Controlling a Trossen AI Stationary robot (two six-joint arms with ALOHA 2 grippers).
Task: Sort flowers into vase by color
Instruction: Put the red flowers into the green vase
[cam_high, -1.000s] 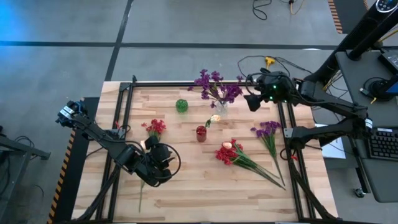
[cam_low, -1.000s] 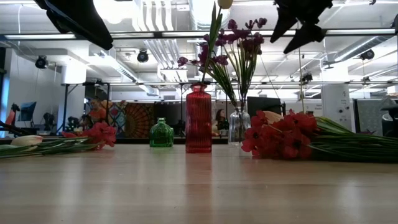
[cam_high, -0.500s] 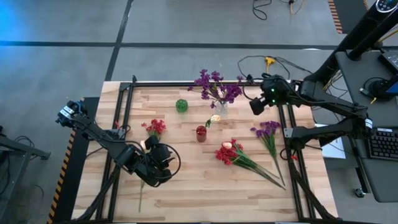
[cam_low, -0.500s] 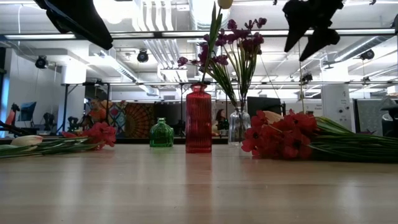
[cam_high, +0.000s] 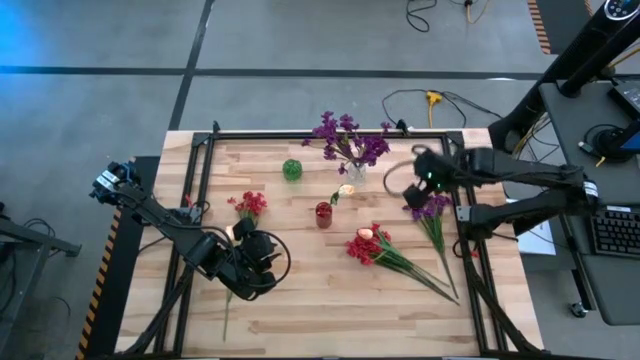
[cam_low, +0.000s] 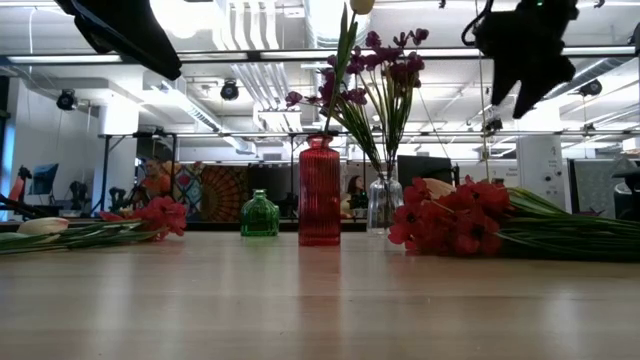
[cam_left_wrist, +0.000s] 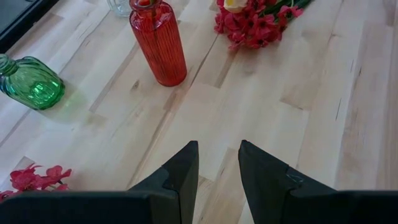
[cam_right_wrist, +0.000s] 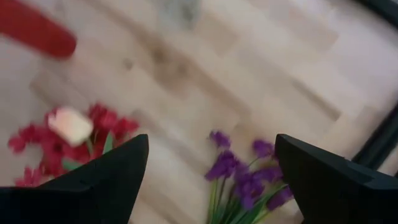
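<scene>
Partway through a colour sort on the wooden table (cam_high: 300, 310): the clear glass vase (cam_high: 355, 173) at the far edge already holds a spray of purple flowers (cam_high: 345, 138), and the red vase (cam_high: 323, 214) at the centre carries a single cream-yellow blossom (cam_high: 346, 190) on a tall stem (a colour mismatch, by the look of it). The green vase (cam_high: 291, 169) stands empty.

Much is left. A loose purple sprig (cam_high: 432, 212) lies near the right edge, a bundle of red flowers (cam_high: 375, 247) with one cream bloom among them sprawls just right of centre, and a small red sprig (cam_high: 249, 205) lies toward the left.

The right tool (cam_high: 418, 192) hangs above the table with its fingers spread wide and nothing between them, just over the blossoms of the loose purple sprig, which its wrist camera shows directly ahead. A second ago it was farther back, beside the glass vase at the table's far rail; it has since swung forward and down over the sprig, apparently lining up for a pickup.

The left tool (cam_left_wrist: 217, 163) waits well above the near left of the table, its fingers drawn close with a narrow gap and nothing in them, and has not moved; the flowers and vases lie as before.
</scene>
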